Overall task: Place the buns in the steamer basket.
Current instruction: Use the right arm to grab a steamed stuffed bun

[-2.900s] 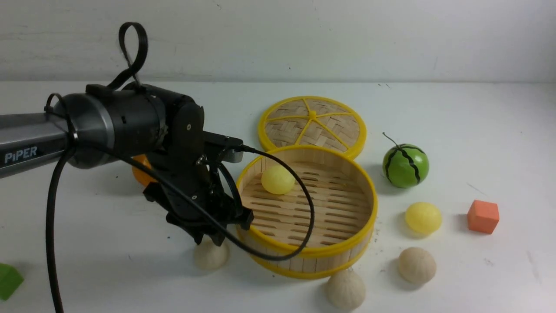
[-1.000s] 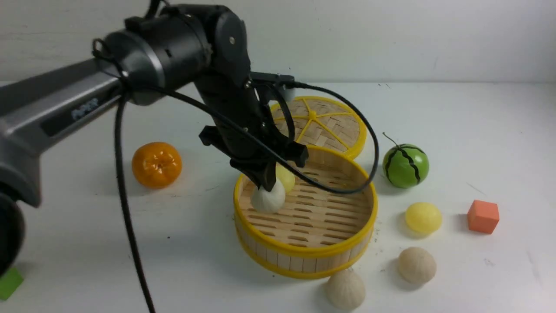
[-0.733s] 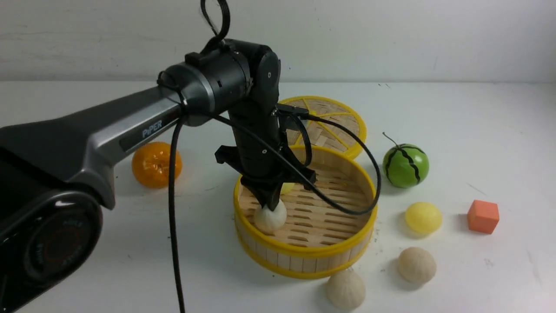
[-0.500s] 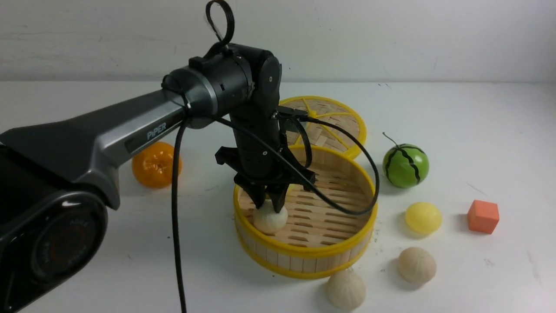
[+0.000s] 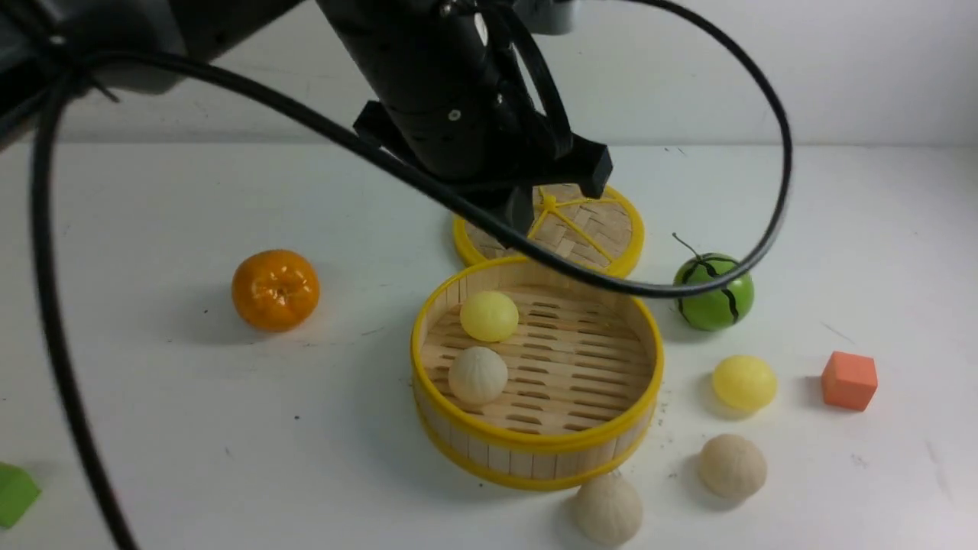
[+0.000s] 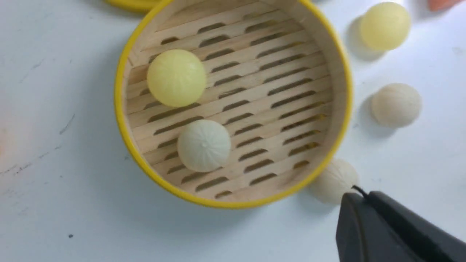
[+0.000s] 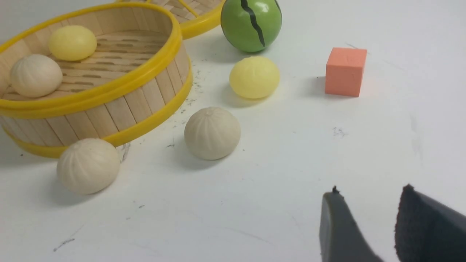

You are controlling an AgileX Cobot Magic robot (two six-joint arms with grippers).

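**Front view: two buns [image 5: 489, 315] [image 5: 477, 375] in basket [image 5: 535, 441], three out on table [image 5: 191, 397]**

Front view, with the clock laid flat on the basket and twelve toward the far wall: on the slatted floor a yellow bun [image 5: 489, 315] lies at ten o'clock; a pleated bun [image 5: 477, 375] lies at eight o'clock; the two are near each other but apart, both close to the wall. Outside, a second yellow bun [image 5: 744, 382] lies at three o'clock, near the basket but apart; a pleated one [image 5: 732, 466] lies at four o'clock; another [image 5: 608, 509] lies at five o'clock, just beside the bottom rim, and whether it touches I cannot tell. The lid [image 5: 588, 229] lies flat at twelve o'clock, just behind the basket; the watermelon [image 5: 714, 294] stands at two o'clock; the cube [image 5: 850, 380] sits at three o'clock, beyond the yellow bun; the orange [image 5: 275, 289] sits at nine o'clock, well apart; a green block [image 5: 14, 493] shows at eight o'clock, at the picture's edge.

The left gripper [image 5: 521, 218] hangs high in front of the lid, fingers together, holding nothing; its cable [image 5: 772, 229] loops across in front of the watermelon. The left wrist view looks down on the basket and both buns in it. The right gripper [image 7: 370, 193] shows only in the right wrist view; its fingers [image 7: 338, 225] stand apart with nothing between, over bare table, apart from the buns.
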